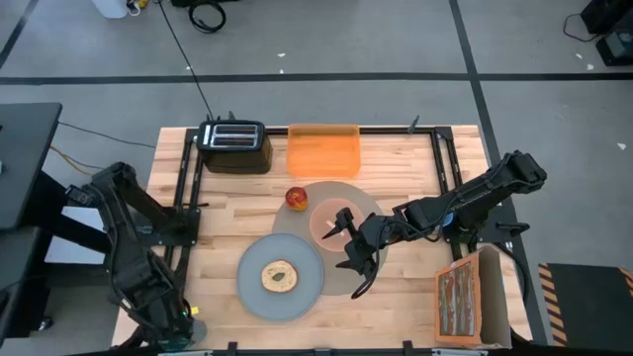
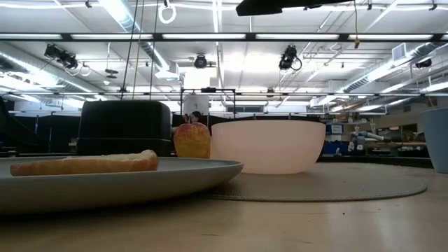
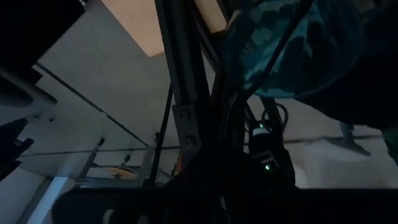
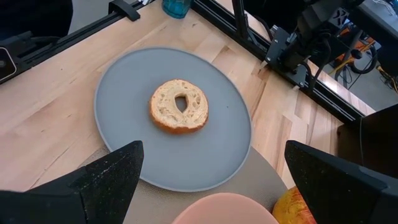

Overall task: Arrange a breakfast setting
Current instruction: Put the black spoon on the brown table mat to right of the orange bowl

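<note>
The grey plate (image 1: 252, 287) with the bagel (image 4: 179, 104) lies at the table's near middle, its right rim over the edge of the round placemat (image 1: 371, 213). The pink bowl (image 1: 331, 220) stands on the placemat, and the red apple (image 1: 297, 198) sits at the placemat's far left rim. My right gripper (image 4: 221, 186) hovers open above the placemat, just right of the plate, pointing at the bagel. My left gripper (image 1: 183, 318) is at the table's near left corner, right against the small blue cup (image 1: 194, 311). The cup shows in the upper right of the dark left wrist view as a blue mass (image 3: 292, 43). My left gripper is shut at the blue cup. Darkness and the gripper's own body hide the place of contact, so the part it has and the kind of hold cannot be told. The cup sits close before the wrist, over the table's near left edge.
A black toaster (image 1: 234, 146) and an orange tray (image 1: 323, 150) stand along the far edge. A cardboard box (image 1: 470, 297) stands at the near right. Black frame rails (image 4: 298, 74) run along the table's sides. Bare wood lies between the plate and the left rail.
</note>
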